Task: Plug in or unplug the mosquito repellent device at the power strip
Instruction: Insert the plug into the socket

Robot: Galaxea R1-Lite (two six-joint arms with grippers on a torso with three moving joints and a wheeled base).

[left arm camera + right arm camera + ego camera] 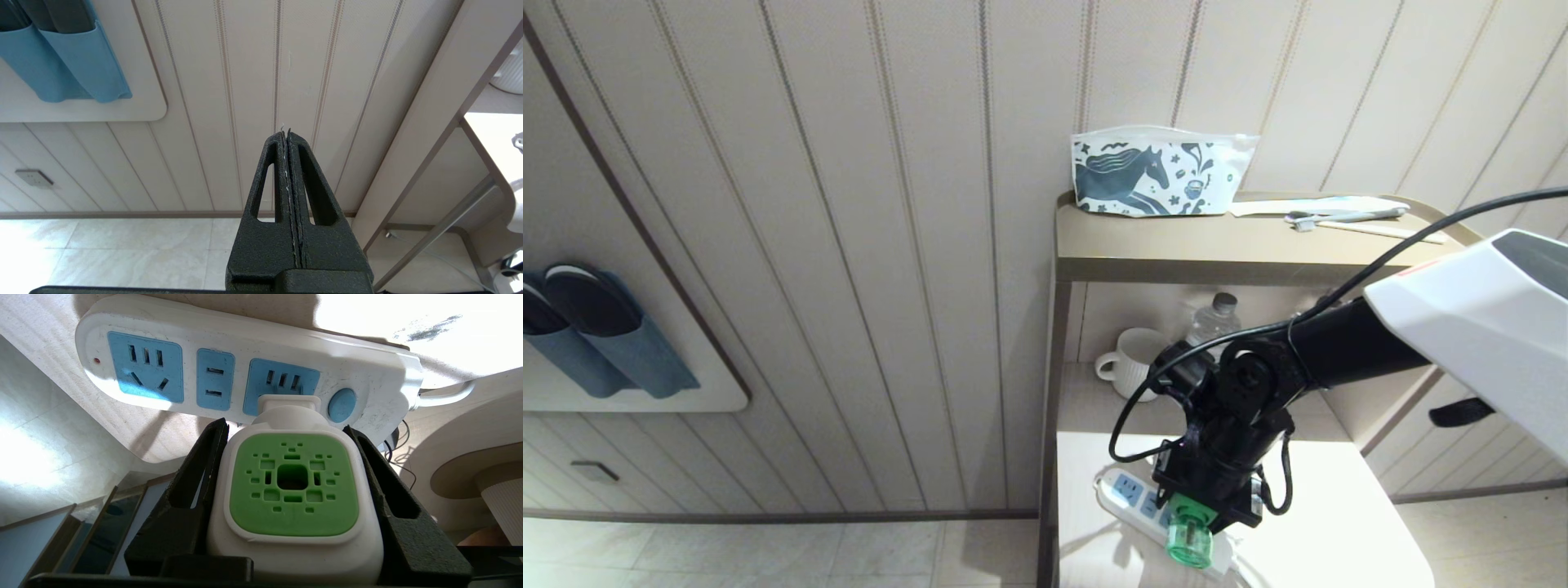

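Note:
My right gripper (1205,510) reaches down over the bedside table and is shut on the mosquito repellent device (292,486), one black finger on each side of its white body. The green vented top faces the wrist camera. In the head view its green bottle (1190,543) pokes out below the gripper. The device's white plug end sits against the power strip (245,347) at the blue socket face beside the round blue button (342,405); the prongs are hidden. The strip (1127,492) lies flat on the table. My left gripper (286,132) is shut, empty, parked facing the wall.
A white mug (1131,359) and a clear water bottle (1213,320) stand at the back of the shelf. A horse-print pouch (1156,171) and a toothbrush (1347,214) lie on the top shelf. Slippers hang in a blue wall holder (596,327). The strip's white cord (445,398) trails off.

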